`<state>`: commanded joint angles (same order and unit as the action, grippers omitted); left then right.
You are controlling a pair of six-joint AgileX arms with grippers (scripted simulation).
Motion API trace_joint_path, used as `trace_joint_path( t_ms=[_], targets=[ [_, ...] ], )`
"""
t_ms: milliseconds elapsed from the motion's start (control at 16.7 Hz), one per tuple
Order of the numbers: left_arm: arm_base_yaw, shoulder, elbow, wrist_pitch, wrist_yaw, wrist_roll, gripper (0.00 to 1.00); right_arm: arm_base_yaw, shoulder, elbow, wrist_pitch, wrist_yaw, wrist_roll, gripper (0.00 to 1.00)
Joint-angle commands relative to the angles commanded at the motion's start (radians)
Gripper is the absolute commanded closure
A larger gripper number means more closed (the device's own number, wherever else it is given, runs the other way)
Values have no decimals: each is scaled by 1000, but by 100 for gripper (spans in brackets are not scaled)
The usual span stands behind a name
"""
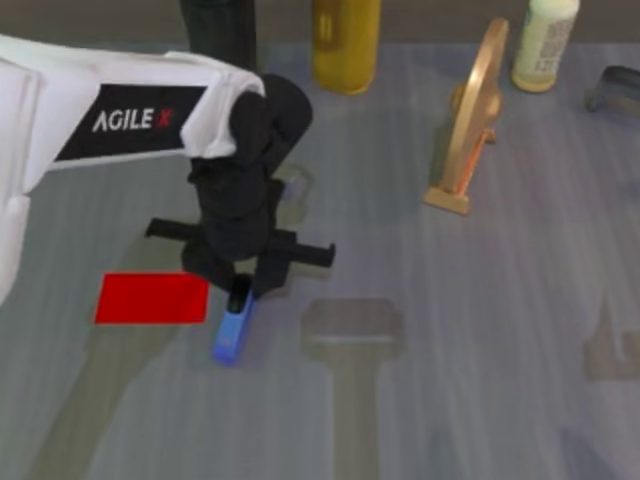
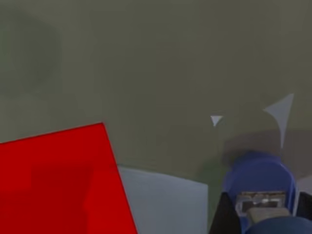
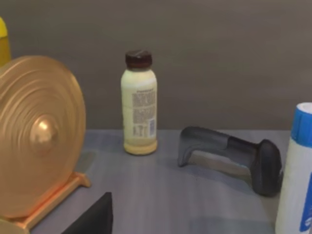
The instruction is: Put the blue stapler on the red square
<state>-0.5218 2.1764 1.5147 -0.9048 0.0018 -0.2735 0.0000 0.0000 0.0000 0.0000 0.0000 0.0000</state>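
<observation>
Grey tabletop (image 1: 480, 330) fills the overhead view, with a dark strip of wall along the top edge. Entering from the upper left of the frame, the white left arm reaches to the centre-left, and its black left gripper (image 1: 240, 290) sits over the black end of the blue stapler (image 1: 231, 333). In the left wrist view the gripper's dark fingers (image 2: 222, 217) stand on either side of the stapler (image 2: 261, 175), closed narrowly around it. The stapler lies slightly tilted, just to the right of the red square (image 1: 152, 298), close to its right edge but not on it; whether they touch is unclear. The red square (image 2: 58, 180) is flat on the table at the left of the frame. Along the top stand a yellow bottle (image 1: 346, 42) and a cream bottle (image 1: 545, 42), with a gold disc on a stand (image 1: 470, 125) between them. A dark scanner (image 3: 229, 156) shows in the right wrist view. The right gripper is not seen in the overhead view.
</observation>
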Motion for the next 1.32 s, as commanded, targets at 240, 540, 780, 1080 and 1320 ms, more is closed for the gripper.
trace_joint_path(
  t_ms=[240,540,780,1080,1320],
  targets=[
    [9,-37,99,-140,0,-5,100,0,0,0,0,0,0,0],
    [17,-95,223,-325,-1,-4,100,0,0,0,0,0,0,0],
    [17,-101,231,-335,-1,-4,100,0,0,0,0,0,0,0],
    [15,-94,237,-336,0,63,100,0,0,0,0,0,0,0],
    [33,-94,241,-342,4,286,100,0,0,0,0,0,0,0]
  ],
)
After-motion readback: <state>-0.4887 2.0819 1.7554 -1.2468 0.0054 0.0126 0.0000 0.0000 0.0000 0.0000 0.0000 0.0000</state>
